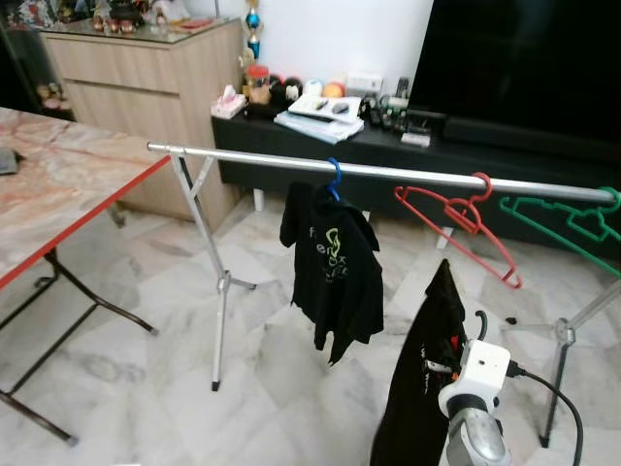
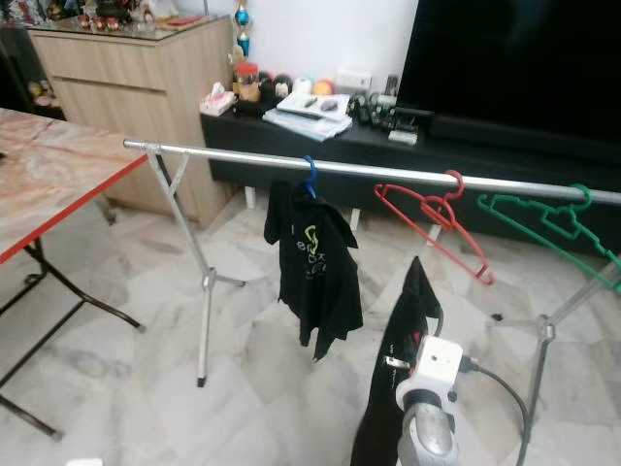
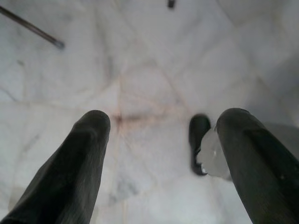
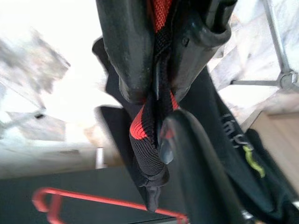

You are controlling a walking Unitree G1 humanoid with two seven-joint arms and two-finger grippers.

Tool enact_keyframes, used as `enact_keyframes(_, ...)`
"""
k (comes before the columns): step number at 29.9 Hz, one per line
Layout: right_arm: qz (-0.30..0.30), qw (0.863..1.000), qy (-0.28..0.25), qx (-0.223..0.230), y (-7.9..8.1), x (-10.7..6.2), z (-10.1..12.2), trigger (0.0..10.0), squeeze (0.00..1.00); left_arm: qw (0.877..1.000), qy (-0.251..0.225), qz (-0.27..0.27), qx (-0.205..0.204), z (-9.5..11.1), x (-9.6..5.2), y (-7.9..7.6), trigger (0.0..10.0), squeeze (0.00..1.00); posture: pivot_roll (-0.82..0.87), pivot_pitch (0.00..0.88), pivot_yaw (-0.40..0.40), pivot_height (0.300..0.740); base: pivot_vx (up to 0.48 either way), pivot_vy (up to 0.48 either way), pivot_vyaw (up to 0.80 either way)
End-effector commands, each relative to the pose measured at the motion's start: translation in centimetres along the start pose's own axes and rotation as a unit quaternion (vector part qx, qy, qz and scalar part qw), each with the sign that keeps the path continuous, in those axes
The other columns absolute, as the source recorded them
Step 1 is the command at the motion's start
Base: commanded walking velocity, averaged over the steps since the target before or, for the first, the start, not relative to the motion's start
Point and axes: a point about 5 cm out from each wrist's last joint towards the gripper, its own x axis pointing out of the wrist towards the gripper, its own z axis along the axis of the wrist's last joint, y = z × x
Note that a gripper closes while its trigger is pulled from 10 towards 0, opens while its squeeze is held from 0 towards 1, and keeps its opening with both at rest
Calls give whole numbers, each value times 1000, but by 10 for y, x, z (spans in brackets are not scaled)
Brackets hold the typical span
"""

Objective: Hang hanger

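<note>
A silver clothes rail crosses the room. On it hang a black shirt on a blue hanger, a bare red hanger and a bare green hanger. My right gripper is shut on a black hanger carrying a black garment with a red-and-black collar. I hold it low, in front of the rail and below the red hanger; its hook points up. The left gripper hangs open over the marble floor.
A marble-topped folding table with a red edge stands at the left. Behind the rail are a black TV console, a big TV and a wooden cabinet. The rail's legs stand on the floor.
</note>
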Motion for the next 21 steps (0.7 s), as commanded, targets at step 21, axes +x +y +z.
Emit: enact_keyframes(21,-5,1000,-8,-6,2,7,10,10000,0,1000,-9,2,6,7,2,0,10000,0,118,13,-42,740,-268,0,0)
